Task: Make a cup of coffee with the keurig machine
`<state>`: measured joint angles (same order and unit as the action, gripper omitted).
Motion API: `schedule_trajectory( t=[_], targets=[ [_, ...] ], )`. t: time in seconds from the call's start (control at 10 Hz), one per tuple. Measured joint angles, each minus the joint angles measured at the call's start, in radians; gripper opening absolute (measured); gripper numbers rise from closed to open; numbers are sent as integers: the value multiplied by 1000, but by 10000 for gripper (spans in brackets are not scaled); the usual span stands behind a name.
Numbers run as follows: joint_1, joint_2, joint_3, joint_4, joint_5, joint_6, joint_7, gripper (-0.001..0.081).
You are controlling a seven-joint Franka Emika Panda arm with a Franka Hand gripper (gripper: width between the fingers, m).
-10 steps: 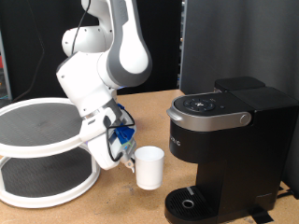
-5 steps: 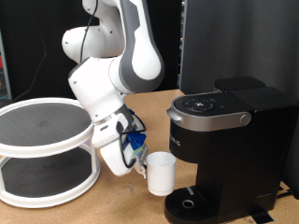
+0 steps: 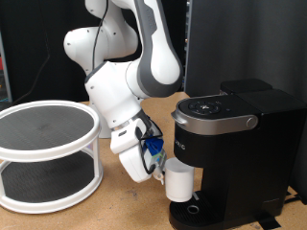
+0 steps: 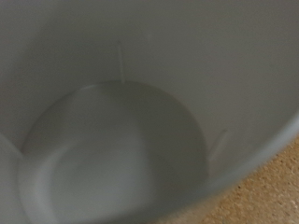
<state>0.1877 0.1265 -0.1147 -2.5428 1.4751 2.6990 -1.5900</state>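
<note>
The white cup (image 3: 179,181) hangs just above the round drip base (image 3: 195,208) of the black keurig machine (image 3: 235,144), at the base's edge on the exterior view's left. My gripper (image 3: 159,172) is shut on the cup's side that faces the exterior view's left. The cup is upright. In the wrist view the cup's empty white inside (image 4: 121,140) fills nearly the whole picture, with a strip of brown table (image 4: 266,191) at one corner. The machine's lid is down.
A white two-tier round rack (image 3: 43,153) with dark mesh shelves stands on the brown table (image 3: 106,206) at the exterior view's left. Black panels stand behind the machine and the arm.
The arm has carried the cup to the exterior view's right and a little down, from beside the rack to the machine's drip base.
</note>
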Motion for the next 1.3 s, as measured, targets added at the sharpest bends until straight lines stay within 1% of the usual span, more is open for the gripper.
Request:
schedule_trajectory(
  t=[0.5, 0.6, 1.0, 1.1, 1.2, 1.3],
  targets=[
    [20, 60, 60, 40, 126, 64, -65, 70],
    [20, 64, 62, 47, 150, 67, -83, 70],
    [21, 73, 63, 59, 185, 70, -105, 70],
    [21, 73, 63, 60, 186, 70, -108, 97],
    [21, 73, 63, 60, 186, 70, -108, 97],
    [21, 73, 63, 60, 186, 70, -108, 280]
  ],
)
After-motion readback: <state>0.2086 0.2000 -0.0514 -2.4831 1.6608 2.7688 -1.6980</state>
